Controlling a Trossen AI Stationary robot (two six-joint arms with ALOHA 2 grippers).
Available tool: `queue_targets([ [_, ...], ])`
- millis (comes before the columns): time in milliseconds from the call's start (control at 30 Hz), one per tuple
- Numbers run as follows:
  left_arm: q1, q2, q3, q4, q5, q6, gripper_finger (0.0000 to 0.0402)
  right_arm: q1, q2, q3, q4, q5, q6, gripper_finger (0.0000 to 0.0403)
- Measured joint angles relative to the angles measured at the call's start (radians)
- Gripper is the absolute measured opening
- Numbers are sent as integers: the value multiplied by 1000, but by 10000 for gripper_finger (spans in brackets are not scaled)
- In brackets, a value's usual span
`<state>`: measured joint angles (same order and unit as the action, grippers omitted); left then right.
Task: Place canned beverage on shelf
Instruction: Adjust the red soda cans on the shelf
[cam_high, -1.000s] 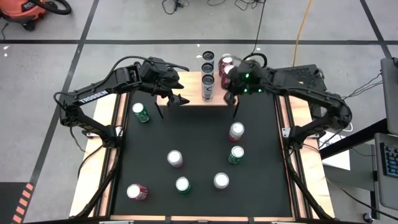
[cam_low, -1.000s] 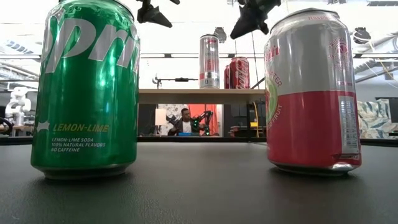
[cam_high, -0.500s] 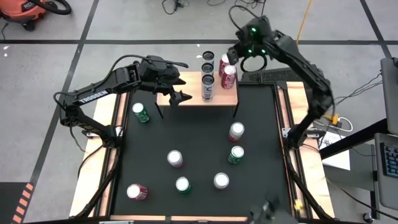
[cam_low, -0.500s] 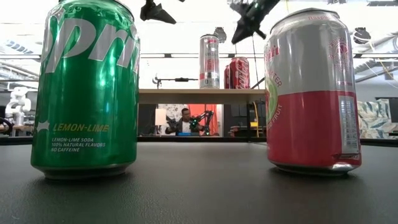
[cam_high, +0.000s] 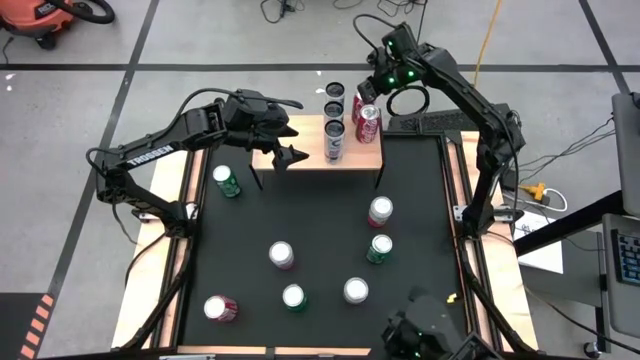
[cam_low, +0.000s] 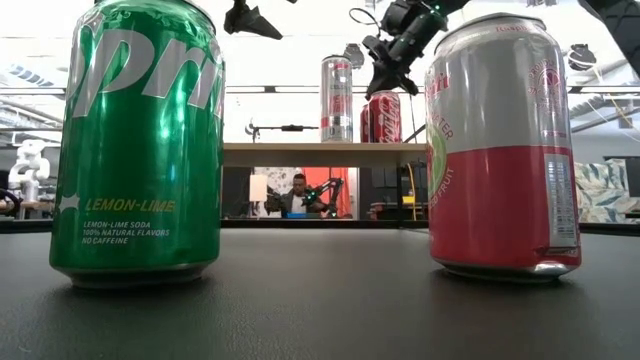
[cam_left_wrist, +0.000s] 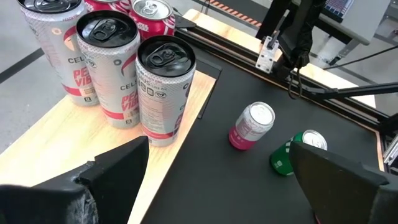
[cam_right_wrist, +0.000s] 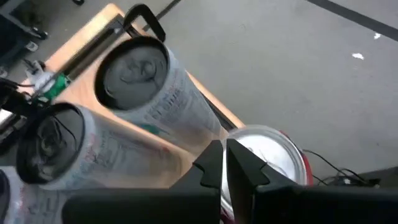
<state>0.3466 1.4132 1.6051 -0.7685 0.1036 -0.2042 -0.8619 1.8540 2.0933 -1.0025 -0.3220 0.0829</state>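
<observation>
- Shelf stands at the far edge of the black table — light wood top, thin black legs.
- On the shelf: three tall silver cans in a row running front to back, and just beside them, toward the right arm's side, two red cans, also one behind the other.
- Right gripper hangs above the far red can at the back of the shelf; its fingers are pressed together with nothing between them (the wrist view shows the tips just over a silver-and-red can top).
- Left gripper hovers over the left part of the shelf, near the row of tall cans but not touching them; its fingers are spread wide and hold nothing.
- Loose cans upright on the table: a green can near the left arm's side, a pink-and-white can with another green can just in front of it, and four more toward the near edge.
- Low view — a green lemon-lime can and a pink-and-silver can fill the foreground, well apart, with the shelf seen between them.
- A person sits in the room beyond, visible under the shelf.
</observation>
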Motion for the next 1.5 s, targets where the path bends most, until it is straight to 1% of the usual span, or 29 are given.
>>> queue_targets([
  [100, 0, 0, 0, 0, -2, 1, 386, -1, 0, 0, -39, 38, -30, 0],
  [267, 1, 0, 0, 0, -3, 4, 386, -1, 0, 0, -51, 60, -43, 0],
  [800, 0, 0, 0, 0, -4, 3, 386, 0, -2, 0, -84, 59, -19, 0],
  [967, 0, 0, 0, 0, -3, 3, 386, 1, -27, 0, -66, 60, -9, 0],
  [1100, 0, 0, 0, 0, -4, 3, 386, 1, -72, 0, -67, 57, -2, 0],
  [1333, 0, 0, 0, 0, -3, 7, 386, 20, -167, 0, -183, 57, -18, 0],
  [1500, 1, 0, 0, 0, -4, 19, 386, 55, -185, -23, -280, 59, -10, 0],
])
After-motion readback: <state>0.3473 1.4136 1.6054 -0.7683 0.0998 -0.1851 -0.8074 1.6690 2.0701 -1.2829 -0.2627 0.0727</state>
